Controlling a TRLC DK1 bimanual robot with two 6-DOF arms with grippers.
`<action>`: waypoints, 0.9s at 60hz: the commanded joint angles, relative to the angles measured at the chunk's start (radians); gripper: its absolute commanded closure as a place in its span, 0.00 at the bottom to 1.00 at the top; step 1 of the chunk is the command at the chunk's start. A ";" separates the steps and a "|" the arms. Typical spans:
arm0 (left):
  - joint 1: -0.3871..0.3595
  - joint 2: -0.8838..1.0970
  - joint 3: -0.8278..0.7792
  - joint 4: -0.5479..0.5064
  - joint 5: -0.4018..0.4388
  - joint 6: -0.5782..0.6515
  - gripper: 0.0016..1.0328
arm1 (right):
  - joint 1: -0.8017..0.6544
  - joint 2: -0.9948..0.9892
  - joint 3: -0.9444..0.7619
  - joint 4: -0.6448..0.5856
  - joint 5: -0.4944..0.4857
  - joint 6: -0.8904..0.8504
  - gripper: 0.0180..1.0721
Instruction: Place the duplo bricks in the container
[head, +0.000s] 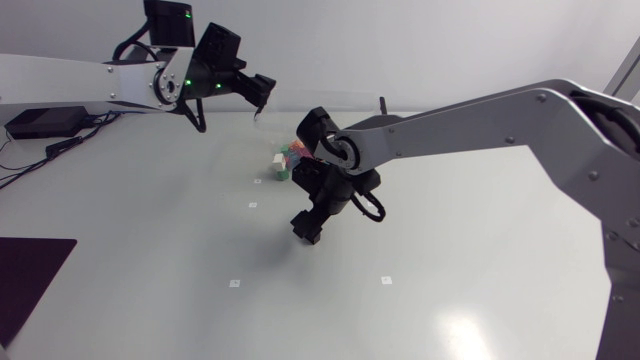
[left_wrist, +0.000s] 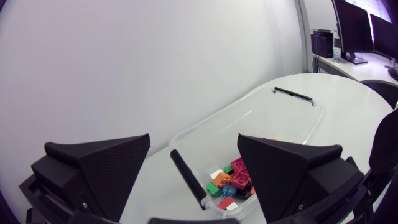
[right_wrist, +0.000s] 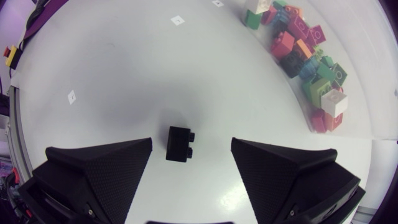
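White table (head: 450, 250), with black brick (right_wrist: 179, 144) lying loose beneath right gripper (head: 306, 230), fingers spread wide, not touching it. Best centred over brick, lowered straight, closed across its flat sides. Clear container (left_wrist: 292, 118) nearby, under left gripper (left_wrist: 194, 137), likewise spread.

black brick (right_wrist: 180, 144), multicoloured bricks (right_wrist: 305, 56), seemingly clear container (left_wrist: 273, 115)

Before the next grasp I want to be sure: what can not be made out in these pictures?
Head view: the right gripper covers the black duplo brick; only the right wrist view shows it.
Head view: the duplo bricks in the clear container are too small to count, partly behind the right arm.
Left wrist view: a finger of the left gripper hides part of the bricks.
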 joint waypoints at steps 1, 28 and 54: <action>0.022 -0.072 -0.072 0.028 -0.010 -0.031 0.04 | 0.011 0.049 0.040 -0.037 0.011 0.027 0.18; 0.054 -0.274 -0.328 0.129 -0.089 -0.048 0.04 | 0.013 0.146 0.130 -0.120 0.020 0.043 0.52; 0.065 -0.460 -0.575 0.230 -0.195 -0.022 0.04 | 0.021 0.066 0.087 -0.115 0.034 0.047 0.71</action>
